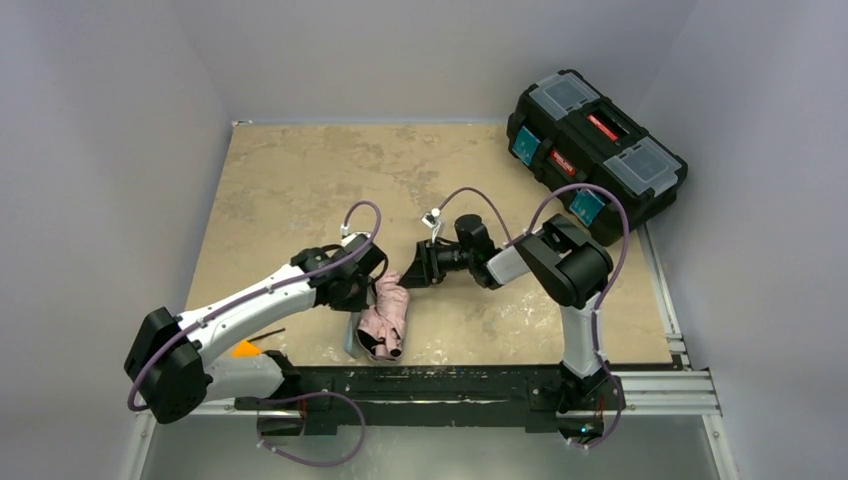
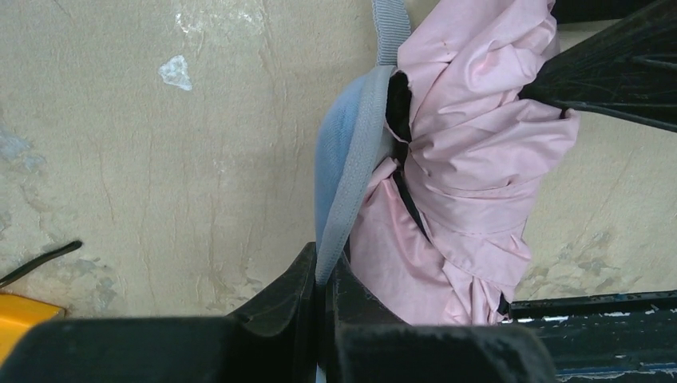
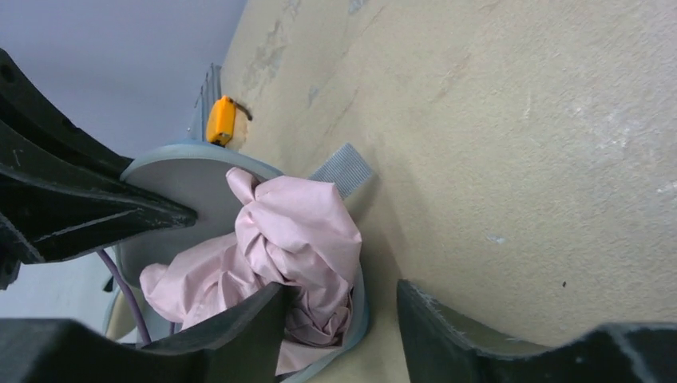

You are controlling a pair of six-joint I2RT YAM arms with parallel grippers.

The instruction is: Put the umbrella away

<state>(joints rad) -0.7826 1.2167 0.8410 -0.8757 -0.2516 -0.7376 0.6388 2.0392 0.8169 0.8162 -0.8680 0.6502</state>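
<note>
Seen at near edge between the arms: umbrella [image 1: 385, 318], bundled half inside case [image 2: 351, 159], long axis running near to far. Clamped shut on case rim: left gripper [image 2: 323, 275]. Spread wide at the far end, fabric beside one finger: right gripper [image 3: 342, 291], likely better placed for pushing in.

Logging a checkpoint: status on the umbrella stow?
Left gripper shut on grey case rim. Right gripper open beside umbrella. Umbrella bunched in open case. No obstruction seen.
</note>
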